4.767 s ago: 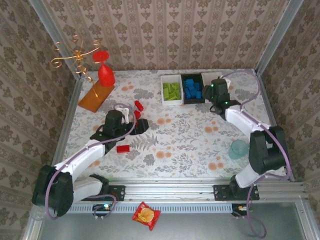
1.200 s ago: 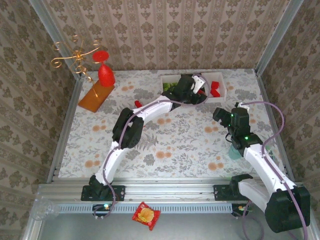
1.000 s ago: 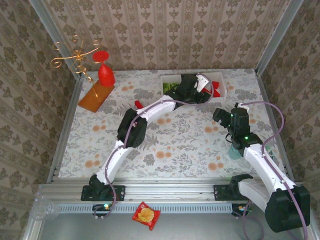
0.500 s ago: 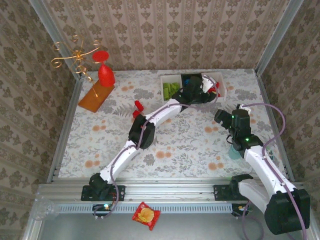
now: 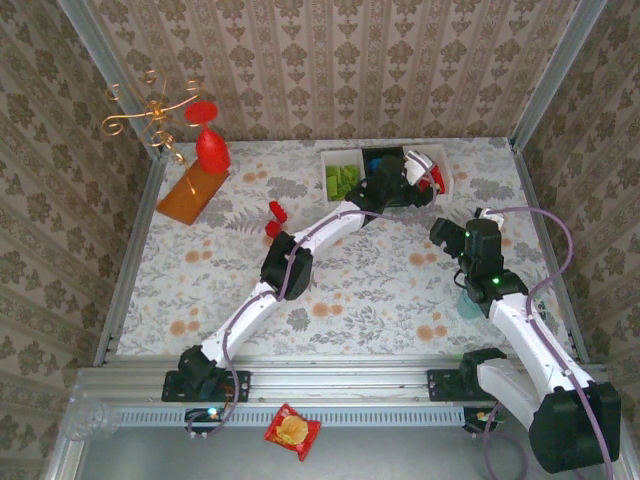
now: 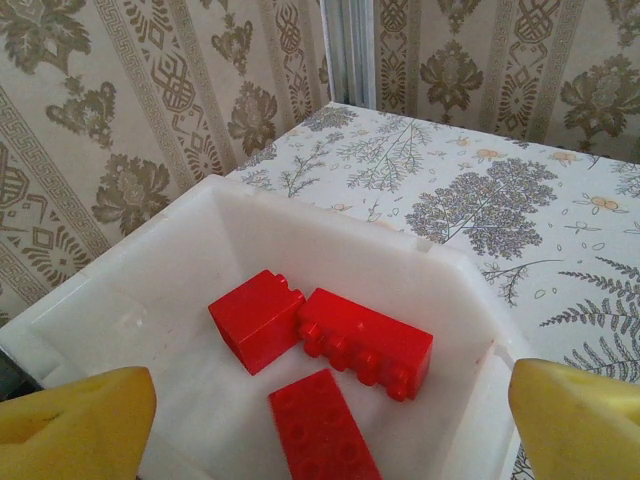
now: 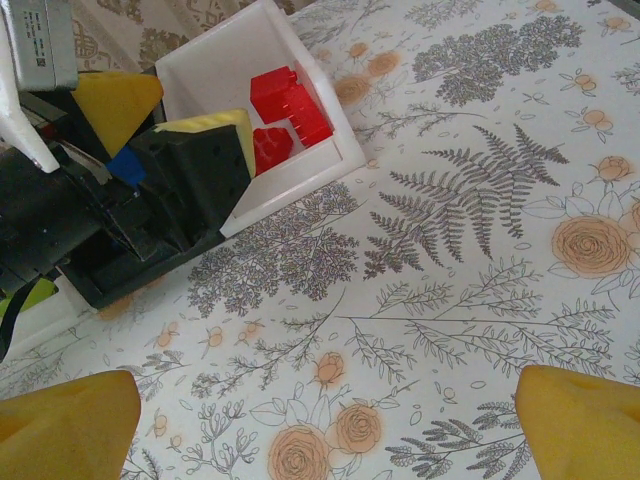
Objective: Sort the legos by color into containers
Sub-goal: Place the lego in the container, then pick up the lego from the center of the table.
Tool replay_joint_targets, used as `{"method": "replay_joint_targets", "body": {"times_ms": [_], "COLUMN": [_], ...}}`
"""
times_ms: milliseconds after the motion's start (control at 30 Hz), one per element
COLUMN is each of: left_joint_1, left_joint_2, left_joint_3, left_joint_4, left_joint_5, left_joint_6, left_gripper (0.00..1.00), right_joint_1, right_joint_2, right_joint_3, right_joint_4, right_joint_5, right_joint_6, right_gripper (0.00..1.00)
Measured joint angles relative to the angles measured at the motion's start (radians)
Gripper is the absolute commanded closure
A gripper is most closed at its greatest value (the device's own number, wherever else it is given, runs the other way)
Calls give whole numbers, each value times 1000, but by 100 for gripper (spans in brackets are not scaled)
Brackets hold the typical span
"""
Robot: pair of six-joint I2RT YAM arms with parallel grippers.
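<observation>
Left wrist: three red legos (image 6: pixel 330 340) lie in the white container (image 6: pixel 330 235), right end of the row at the table (image 6: pixel 560 200) far edge; left gripper (image 6: pixel 330 405) hangs over it, pads spread, empty; right gripper (image 7: pixel 320 420) also spread, empty. Risk: retracting low could clip the container wall and shove the row.

You have no text to read off here: the pale label (image 7: pixel 38 40) on the housing at the top left of the right wrist view carries print too fine to make out, and the red snack packet (image 5: pixel 292 430) shows no legible lettering.
</observation>
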Motion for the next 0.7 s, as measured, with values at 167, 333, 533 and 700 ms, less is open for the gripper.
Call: {"method": "replay_joint_targets", "body": {"times_ms": [167,333,533,700], "left_joint_1": [0,6,82,246], "left_joint_2": [-178,-497,-894,-1150], "left_joint_3": [-302,-736,-1176,-1468], "left_joint_4": [19,68,125,115], "left_joint_5": [-17,-66,-105,-118], "left_joint_6": [-1,-6,-105,-246], "left_gripper": [8,8,10,11], "right_joint_1": [0,13,212,439], "right_joint_2": [-27,-81,-11,163], "right_joint_3": [0,0,3,29], "right_joint_4": [-11,-16,23,134], "right_joint_5": [0,-2,8,29], "right_joint_6": [0,0,-35,-77], "right_gripper": [3,4,5,5]}}
